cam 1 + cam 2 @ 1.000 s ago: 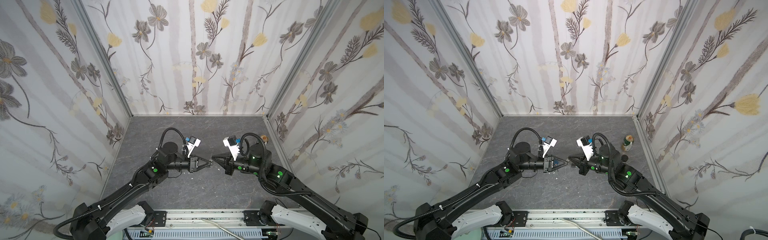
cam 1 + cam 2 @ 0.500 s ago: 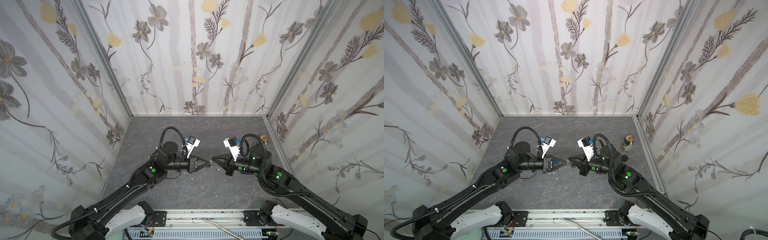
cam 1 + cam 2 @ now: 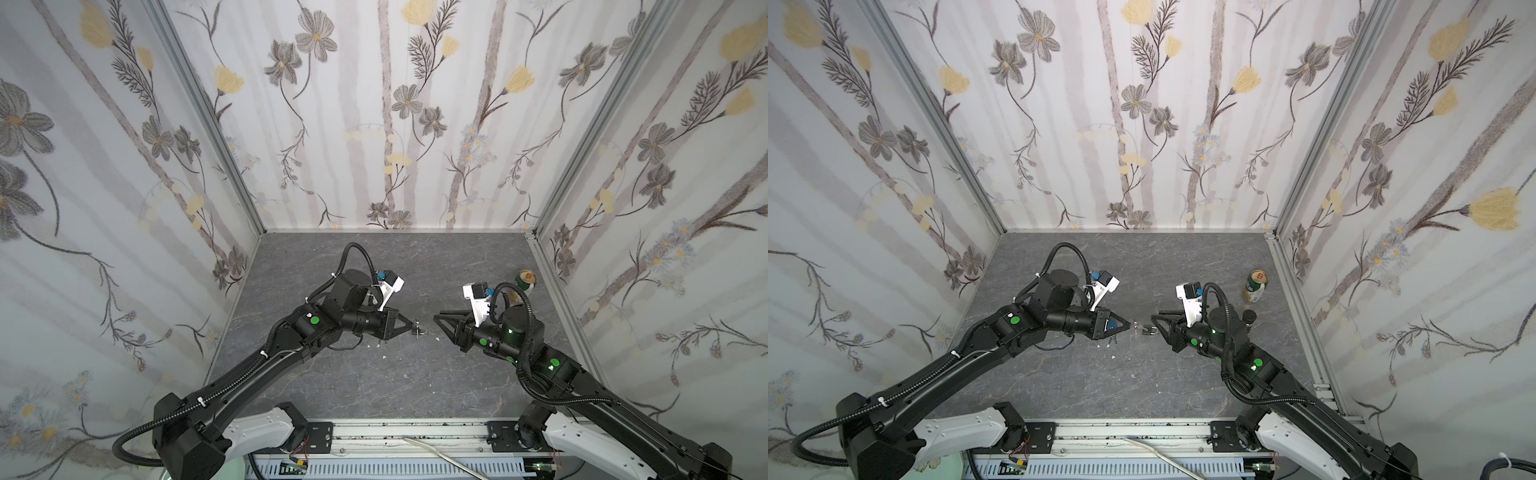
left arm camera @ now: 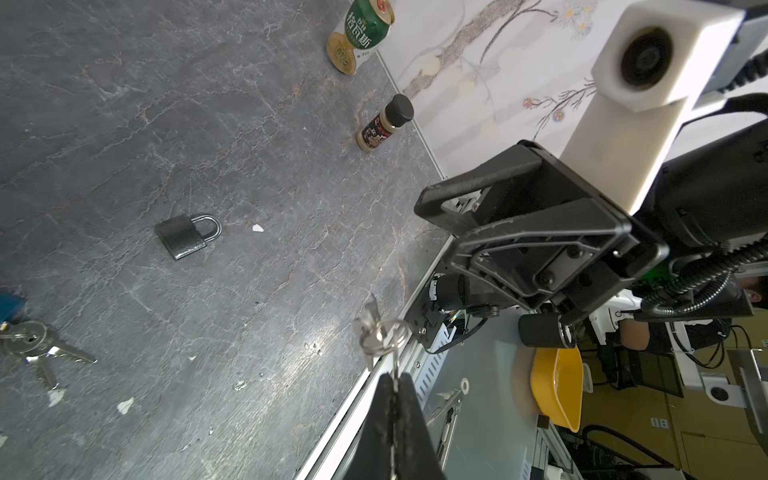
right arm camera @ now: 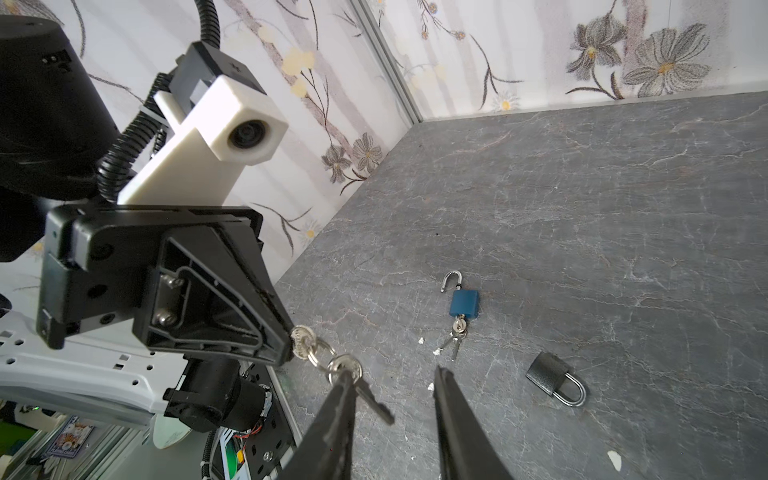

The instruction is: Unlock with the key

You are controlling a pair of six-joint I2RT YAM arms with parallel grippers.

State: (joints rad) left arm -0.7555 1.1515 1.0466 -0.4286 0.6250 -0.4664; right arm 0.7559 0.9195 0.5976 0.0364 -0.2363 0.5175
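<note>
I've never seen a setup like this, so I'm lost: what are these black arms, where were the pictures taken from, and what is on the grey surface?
These are two robot arms with pincer hands. Two pictures look down from overhead; the others come from a camera on each wrist. The left gripper is shut on a bunch of keys; the right gripper is open. On the table are a blue padlock, open with keys in it, a shut black padlock, a can and a small bottle.

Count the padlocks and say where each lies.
2. The blue padlock, shackle open, keys in it, lies on the table; the black padlock, shackle shut, lies apart from it. The arms may hide more.
</note>
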